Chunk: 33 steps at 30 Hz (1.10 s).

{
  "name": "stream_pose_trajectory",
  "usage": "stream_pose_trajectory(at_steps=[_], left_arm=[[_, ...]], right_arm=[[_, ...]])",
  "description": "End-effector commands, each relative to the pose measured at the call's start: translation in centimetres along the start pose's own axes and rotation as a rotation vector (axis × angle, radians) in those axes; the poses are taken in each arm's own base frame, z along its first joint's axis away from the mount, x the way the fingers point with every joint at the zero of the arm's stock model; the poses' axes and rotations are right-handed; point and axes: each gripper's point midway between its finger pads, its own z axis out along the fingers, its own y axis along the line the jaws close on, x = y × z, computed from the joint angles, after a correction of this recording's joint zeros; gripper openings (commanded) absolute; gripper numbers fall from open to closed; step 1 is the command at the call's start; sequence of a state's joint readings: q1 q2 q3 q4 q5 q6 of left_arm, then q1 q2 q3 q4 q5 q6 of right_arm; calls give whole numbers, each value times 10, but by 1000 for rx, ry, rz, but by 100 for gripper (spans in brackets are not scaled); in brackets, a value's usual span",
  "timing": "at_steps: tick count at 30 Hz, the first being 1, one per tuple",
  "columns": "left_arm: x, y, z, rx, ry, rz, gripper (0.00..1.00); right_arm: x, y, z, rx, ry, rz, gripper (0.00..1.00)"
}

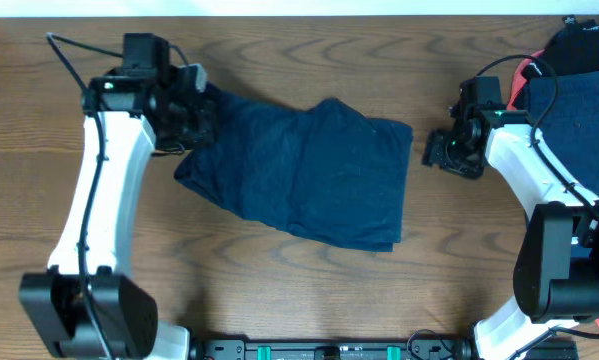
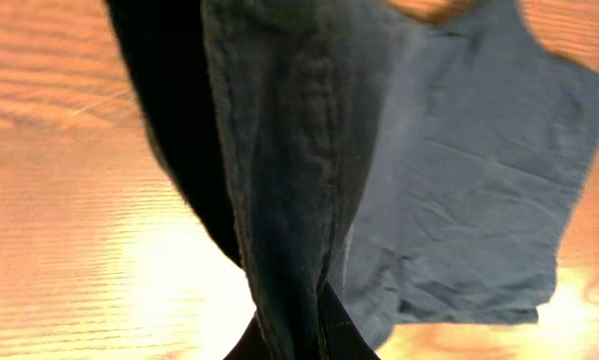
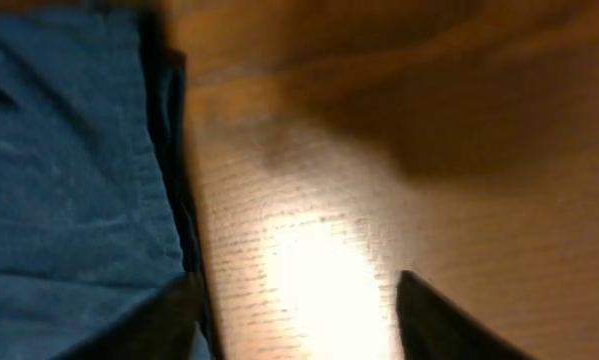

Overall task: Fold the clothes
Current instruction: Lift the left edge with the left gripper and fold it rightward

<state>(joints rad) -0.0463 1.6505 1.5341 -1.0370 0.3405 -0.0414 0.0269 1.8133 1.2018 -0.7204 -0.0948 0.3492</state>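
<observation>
Left end effector [image 1: 187, 128] (closed) on garment [image 1: 309, 175]

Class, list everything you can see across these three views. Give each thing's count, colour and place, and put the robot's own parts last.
navy garment: one, dark navy, spread on the middle of the table, left end bunched in the left gripper
pile of clothes: one heap, far right of the table; number of pieces unclear
black piece: one, black, at the far end of the pile
coral-red piece: one, coral-red, peeking out at the pile's left edge
table: one, brown wood
left arm: one, white and black
right arm: one, white and black
left gripper: one, black, shut on the navy garment
right gripper: one, black, open, beside the garment's right edge
</observation>
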Motion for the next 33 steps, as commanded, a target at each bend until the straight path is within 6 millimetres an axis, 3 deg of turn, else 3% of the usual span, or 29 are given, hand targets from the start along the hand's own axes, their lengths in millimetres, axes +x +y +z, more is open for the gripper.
stream_pose_trajectory(at_steps=[1, 8, 15, 24, 27, 33], left_arm=[[-1, -36, -18, 24, -59, 83, 6], [13, -86, -5, 65, -32, 195, 6], [7, -136, 3, 141, -97, 231, 6], [13, -176, 4, 201, -131, 312, 6], [7, -164, 6, 125, -159, 302, 6], [-13, -77, -1, -220, -204, 136, 6]], right_arm=[[4, -4, 10, 26, -2, 6, 49], [10, 1, 23, -12, 8, 32, 48], [11, 2, 36, -11, 12, 60, 41], [21, 1, 56, -6, 65, 74, 41], [22, 0, 59, 1, 70, 73, 42], [4, 4, 43, -14, 24, 67, 48]])
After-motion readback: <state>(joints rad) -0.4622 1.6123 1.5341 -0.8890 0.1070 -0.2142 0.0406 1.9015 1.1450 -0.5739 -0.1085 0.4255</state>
